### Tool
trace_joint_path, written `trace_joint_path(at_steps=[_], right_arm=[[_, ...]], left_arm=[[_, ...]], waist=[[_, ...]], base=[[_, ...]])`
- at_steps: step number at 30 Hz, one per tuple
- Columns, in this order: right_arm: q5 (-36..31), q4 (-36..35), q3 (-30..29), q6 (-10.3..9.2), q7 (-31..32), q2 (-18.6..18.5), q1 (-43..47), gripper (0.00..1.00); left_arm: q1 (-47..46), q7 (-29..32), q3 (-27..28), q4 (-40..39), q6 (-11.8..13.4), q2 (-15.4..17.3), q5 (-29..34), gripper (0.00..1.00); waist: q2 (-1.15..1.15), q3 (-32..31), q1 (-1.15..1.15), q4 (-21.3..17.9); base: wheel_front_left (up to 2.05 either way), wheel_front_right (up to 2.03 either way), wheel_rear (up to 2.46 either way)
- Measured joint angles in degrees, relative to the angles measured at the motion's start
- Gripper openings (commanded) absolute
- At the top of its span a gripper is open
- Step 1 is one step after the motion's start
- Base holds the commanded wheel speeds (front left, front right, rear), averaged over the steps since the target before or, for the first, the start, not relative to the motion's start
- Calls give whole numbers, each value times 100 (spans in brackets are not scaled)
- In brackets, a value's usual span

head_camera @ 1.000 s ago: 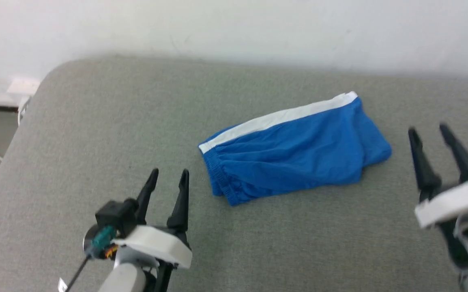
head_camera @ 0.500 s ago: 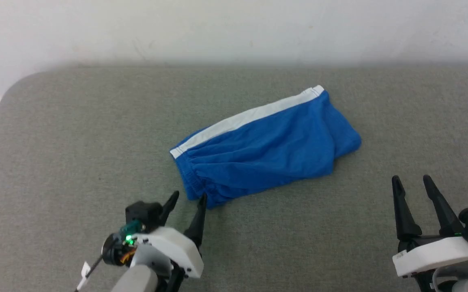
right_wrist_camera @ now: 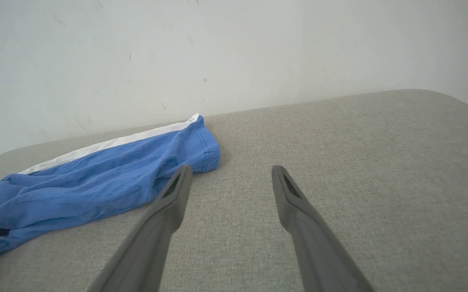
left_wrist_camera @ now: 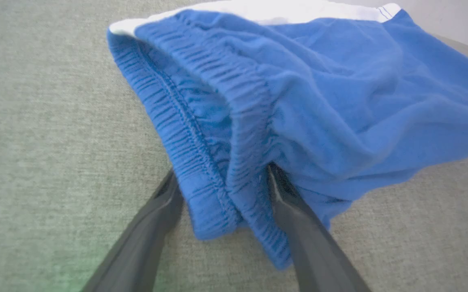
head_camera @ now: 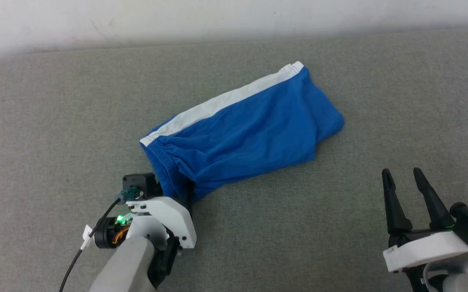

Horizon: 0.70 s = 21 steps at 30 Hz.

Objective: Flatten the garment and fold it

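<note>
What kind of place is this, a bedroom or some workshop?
Hard to say; likely a plain indoor test room. A grey woven-fabric padded surface sits against a bare, scuffed white wall, and bright blue soft white-striped shorts lie on it.

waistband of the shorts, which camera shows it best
The left wrist view: the waistband is close up, with the open left gripper straddling its lower end. The head view shows it small, at the left end of the shorts, partly behind that gripper. The right wrist view catches a bunched bit at its left edge.
</note>
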Motion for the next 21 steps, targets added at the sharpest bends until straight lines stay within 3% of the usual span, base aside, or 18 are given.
trace_joint_path(at_steps=[3,4,5,13,18,21], right_arm=[[0,21,0,0,-1,9,0,100],[0,24,8,0,-1,9,0,100],[-2,25,14,0,1,3,-1,100],[-13,-45,199,0,459,-414,-274,100],[244,132,524,0,1611,-772,-865,100],[516,495,592,0,2339,-792,-1432,100]], left_arm=[[-60,162,-24,34,32,-1,-3,100],[-65,197,-33,37,31,-2,-4,60],[-80,232,-45,44,23,-4,-5,0],[-41,103,-169,-10,-92,-64,-60,0],[93,5,-332,-235,-181,-90,-25,0],[92,7,-417,-392,-194,-91,41,0]], waist=[[0,24,-1,-22],[0,18,0,-14],[0,7,-1,0],[0,-126,0,231],[0,-161,0,454],[0,-126,0,584]], base=[[0,0,0],[0,0,0],[0,0,0],[0,0,0],[0,0,0],[0,0,0]])
